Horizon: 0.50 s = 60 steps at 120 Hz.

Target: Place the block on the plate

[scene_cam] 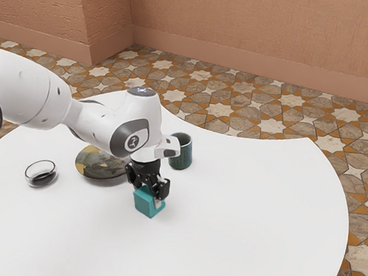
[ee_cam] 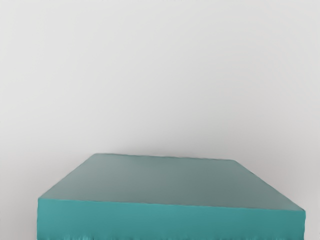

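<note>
The arm (scene_cam: pixel 33 96) reaches in from the exterior view's left and bends so its hand (scene_cam: pixel 149 195) points down at the teal block (scene_cam: pixel 145 203), near the plate (scene_cam: pixel 95 168) but off it. Whether the jaws grip the block I cannot tell; a round emblem (scene_cam: pixel 133 142) without readable writing marks the wrist.

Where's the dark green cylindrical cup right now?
In the exterior view, the dark green cylindrical cup stands on the white table, to that view's right of the round mottled plate and farther back than the teal cube-shaped block.
</note>
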Motion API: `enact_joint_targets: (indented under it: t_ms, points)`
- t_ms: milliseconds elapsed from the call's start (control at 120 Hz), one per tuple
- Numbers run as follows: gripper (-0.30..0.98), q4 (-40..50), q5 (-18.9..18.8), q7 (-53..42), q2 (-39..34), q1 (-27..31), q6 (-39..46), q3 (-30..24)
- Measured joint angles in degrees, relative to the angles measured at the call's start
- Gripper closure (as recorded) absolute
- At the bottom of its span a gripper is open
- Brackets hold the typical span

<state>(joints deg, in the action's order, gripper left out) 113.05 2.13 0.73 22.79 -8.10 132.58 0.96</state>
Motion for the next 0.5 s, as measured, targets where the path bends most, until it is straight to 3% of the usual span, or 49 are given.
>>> enact_joint_targets:
  t_ms: [167, 375, 500]
  points:
    - [0.34, 0.46, -0.64, 0.43, -3.42, -0.13, -0.49, 0.05]
    - [0.34, 4.24, -2.22, 0.87, -14.06, 1.11, -5.27, 4.01]
    - [0.33, 4.29, -4.04, 0.3, -15.39, 6.77, -6.63, 5.37]
